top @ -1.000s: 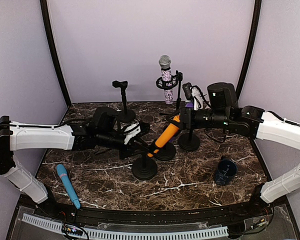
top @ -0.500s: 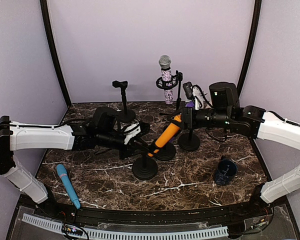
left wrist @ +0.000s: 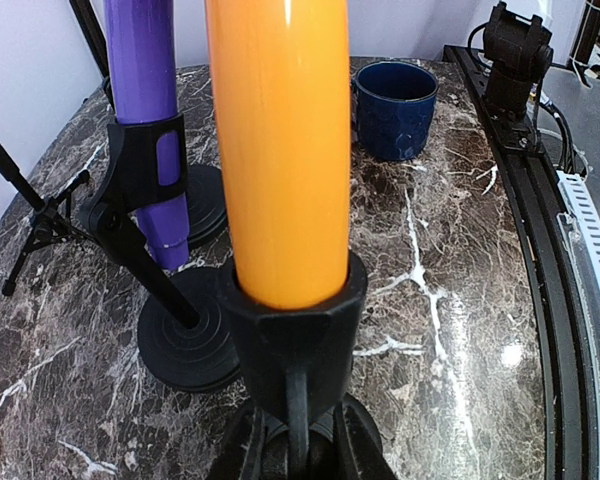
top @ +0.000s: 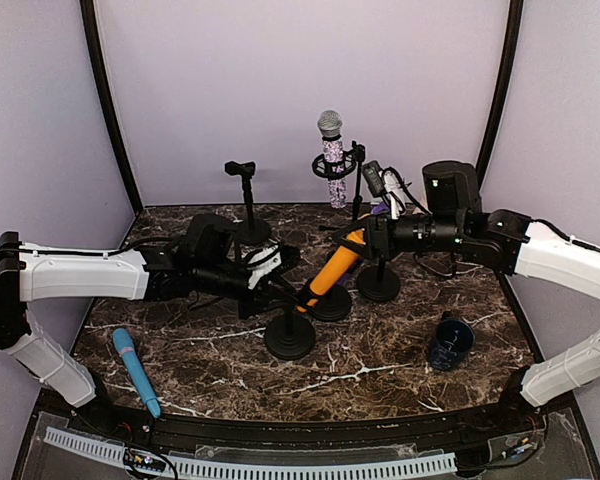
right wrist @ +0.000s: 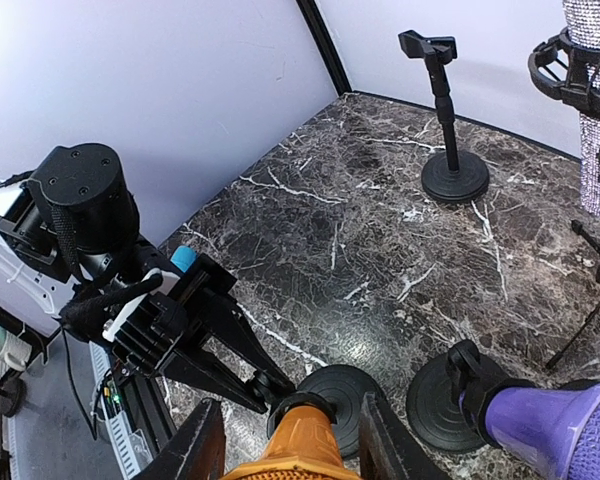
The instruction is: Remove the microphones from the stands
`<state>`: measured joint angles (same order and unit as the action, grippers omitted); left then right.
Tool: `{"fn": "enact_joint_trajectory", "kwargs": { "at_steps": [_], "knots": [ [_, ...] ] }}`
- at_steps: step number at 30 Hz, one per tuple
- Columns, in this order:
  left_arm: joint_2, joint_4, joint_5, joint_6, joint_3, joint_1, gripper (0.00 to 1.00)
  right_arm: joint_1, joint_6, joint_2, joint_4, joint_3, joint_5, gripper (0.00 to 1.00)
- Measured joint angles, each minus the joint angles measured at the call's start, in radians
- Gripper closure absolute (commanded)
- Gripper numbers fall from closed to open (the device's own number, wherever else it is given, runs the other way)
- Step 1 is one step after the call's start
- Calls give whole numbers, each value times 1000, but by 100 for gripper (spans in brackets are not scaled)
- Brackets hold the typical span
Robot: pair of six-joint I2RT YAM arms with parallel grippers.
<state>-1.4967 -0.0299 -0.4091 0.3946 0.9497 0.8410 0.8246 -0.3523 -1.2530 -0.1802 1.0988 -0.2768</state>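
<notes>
Orange microphone (top: 335,265) sits tilted in the black clip of its stand (left wrist: 295,330), near the middle of the marbled worktop (top: 400,340). My left jaws are closed narrow on the stand's stem, just below the clip. My right jaws straddle the microphone's upper end, with a finger (right wrist: 195,445) pressed against each side. Just beside it a purple microphone (left wrist: 145,110) leans in a second stand (left wrist: 130,190). A dark blue mug (top: 450,342) stands well apart toward my right, and a light blue microphone (top: 135,368) lies flat near my left base.
</notes>
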Motion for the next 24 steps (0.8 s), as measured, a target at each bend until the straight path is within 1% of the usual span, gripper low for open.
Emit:
{"fn": "enact_joint_trajectory", "kwargs": {
  "at_steps": [5,10,16,24],
  "knots": [
    [0,1,0,2,0,0,100,0,16,0,-3,3,5,69],
    [-2,-2,-2,3,2,0,100,5,6,0,-50,33,38,69],
    [-5,-1,1,2,5,0,100,3,-47,0,-81,58,87,69],
    [-5,4,18,-6,5,-2,100,-51,-134,33,-75,79,96,69]
  ]
}}
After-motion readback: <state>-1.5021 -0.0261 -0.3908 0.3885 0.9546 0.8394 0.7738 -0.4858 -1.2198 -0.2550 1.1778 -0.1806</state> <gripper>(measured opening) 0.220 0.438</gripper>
